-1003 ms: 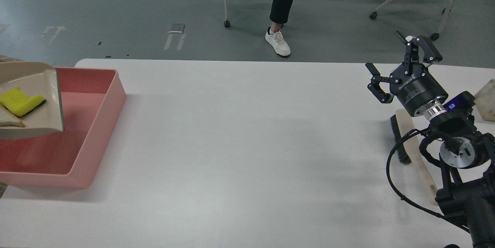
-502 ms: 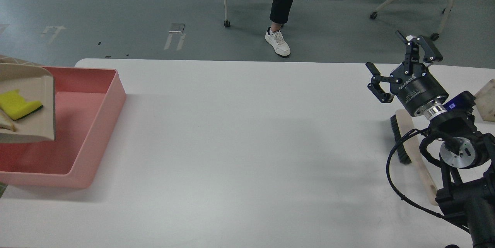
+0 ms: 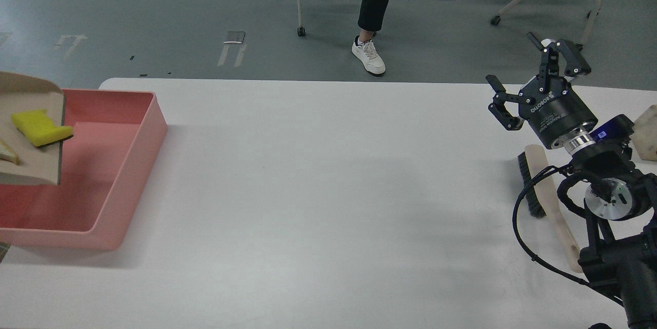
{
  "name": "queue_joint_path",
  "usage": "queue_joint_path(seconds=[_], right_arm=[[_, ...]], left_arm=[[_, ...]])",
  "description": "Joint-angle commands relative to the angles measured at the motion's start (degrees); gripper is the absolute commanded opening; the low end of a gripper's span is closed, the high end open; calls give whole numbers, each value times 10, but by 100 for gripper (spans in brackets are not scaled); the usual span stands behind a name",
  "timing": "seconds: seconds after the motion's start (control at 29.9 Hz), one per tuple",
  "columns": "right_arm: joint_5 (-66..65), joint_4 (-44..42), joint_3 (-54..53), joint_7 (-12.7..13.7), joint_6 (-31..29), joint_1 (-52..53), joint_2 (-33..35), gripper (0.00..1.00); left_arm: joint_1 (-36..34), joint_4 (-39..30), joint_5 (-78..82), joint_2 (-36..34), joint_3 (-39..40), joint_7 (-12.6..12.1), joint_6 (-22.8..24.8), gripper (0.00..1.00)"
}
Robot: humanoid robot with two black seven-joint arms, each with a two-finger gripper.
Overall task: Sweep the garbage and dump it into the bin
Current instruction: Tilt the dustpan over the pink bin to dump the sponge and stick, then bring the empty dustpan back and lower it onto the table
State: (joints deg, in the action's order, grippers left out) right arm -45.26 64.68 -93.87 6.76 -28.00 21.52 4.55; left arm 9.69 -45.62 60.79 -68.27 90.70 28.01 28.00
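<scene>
Right arm raised at the right edge, jaws spread; left arm out of sight.

The right arm enters from the lower right corner at about 5 o'clock and bends up toward 11 o'clock, a black cable looping beside its silver wrist joint. Its right gripper point(image 3: 534, 70) is the highest part, tilted up and to the left, its three black fingers point(image 3: 504, 108) splayed wide apart with nothing between them. No part of the left arm shows.
</scene>
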Motion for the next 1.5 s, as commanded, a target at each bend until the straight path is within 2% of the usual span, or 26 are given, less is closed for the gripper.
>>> queue_joint_path(seconds=[0.0,0.5,0.87,1.04,1.17,1.27,1.34,1.37,1.4,1.47], right_arm=[[0,0,0,0,0,0,0,99],[0,0,-1,0,0,0,0,99],[0,0,-1,0,0,-2,4,99],[0,-2,-3,0,0,-3,16,100],[-2,-9,1,1,0,-5,34,100],[0,-9,-1,1,0,-17,43,100],[0,-8,-5,1,0,-17,47,100],[0,-8,-5,1,0,-17,47,100],[0,-5,-7,1,0,-17,48,100],[0,-2,-10,4,0,-17,50,100]], left_arm=[[0,-19,17,-2,0,0,0,7],[-4,-54,87,-2,0,0,0,7],[-30,-56,-97,-1,2,0,0,7],[-55,-83,-172,2,3,0,0,7],[-53,-116,-180,9,2,-15,0,6],[-50,-173,-178,41,0,-41,0,6],[-51,-221,-175,83,-3,-89,0,6],[-51,-221,-175,83,-3,-89,0,6],[-51,-248,-174,104,-3,-109,0,6],[-49,-285,-171,135,-3,-131,0,6]])
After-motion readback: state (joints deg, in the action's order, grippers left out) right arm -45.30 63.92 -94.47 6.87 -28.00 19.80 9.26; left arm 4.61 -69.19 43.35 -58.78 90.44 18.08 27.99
